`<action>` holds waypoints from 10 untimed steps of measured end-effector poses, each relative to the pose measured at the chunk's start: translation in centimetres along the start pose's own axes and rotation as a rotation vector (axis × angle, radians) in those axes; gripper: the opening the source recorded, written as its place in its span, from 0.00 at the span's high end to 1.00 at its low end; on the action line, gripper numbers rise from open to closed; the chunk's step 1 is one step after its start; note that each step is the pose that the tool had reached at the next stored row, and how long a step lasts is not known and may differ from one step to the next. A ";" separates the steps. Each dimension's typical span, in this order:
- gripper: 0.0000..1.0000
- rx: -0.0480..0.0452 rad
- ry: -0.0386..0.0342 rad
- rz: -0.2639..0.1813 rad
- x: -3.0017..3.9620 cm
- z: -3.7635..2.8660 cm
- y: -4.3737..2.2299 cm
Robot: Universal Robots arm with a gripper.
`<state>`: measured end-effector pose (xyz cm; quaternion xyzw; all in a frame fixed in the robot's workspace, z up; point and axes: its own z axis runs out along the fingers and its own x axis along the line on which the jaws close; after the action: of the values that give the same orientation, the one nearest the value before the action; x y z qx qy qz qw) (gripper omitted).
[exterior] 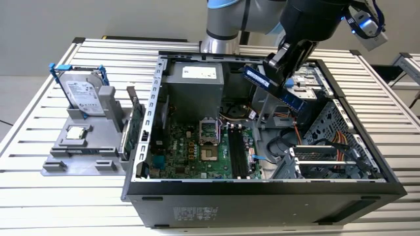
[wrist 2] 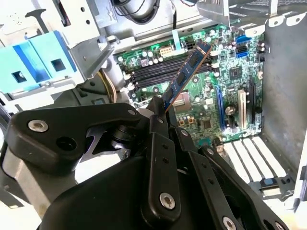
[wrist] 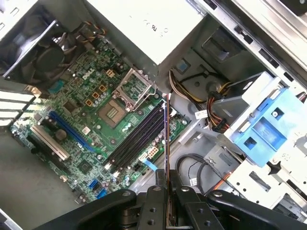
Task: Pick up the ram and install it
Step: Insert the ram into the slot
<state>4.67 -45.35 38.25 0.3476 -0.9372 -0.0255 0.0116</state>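
- Ram held in the air over the open computer case, tilted, one end lower, well above the motherboard and touching nothing but the tool.
- Tool closed tight on the middle of the ram, fingers pinching its two flat faces; the stick sticking out free on both sides.
- Appears in the first wrist view edge-on, as a thin line crossing the end of the memory slots, beside the open processor socket.
- Probably very light, thin and stiff: no sag, but easy to twist or let slip in a narrow pinch.
- Likely fragile at the chips and along the contact edge; safest hold judged to be across the flat faces near the middle, as now, keeping off the contacts.
- Counts: one ram stick; memory slots apparently four, all bare.
- Outside the case, on the grey fixture on the table: one hard drive standing upright, one square processor chip lying flat, one green expansion card on edge.
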 end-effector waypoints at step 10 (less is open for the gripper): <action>1.00 -0.0005 -0.0067 0.119 0.00 0.00 0.00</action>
<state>4.67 -45.35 38.25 0.2910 -0.9563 -0.0261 0.0100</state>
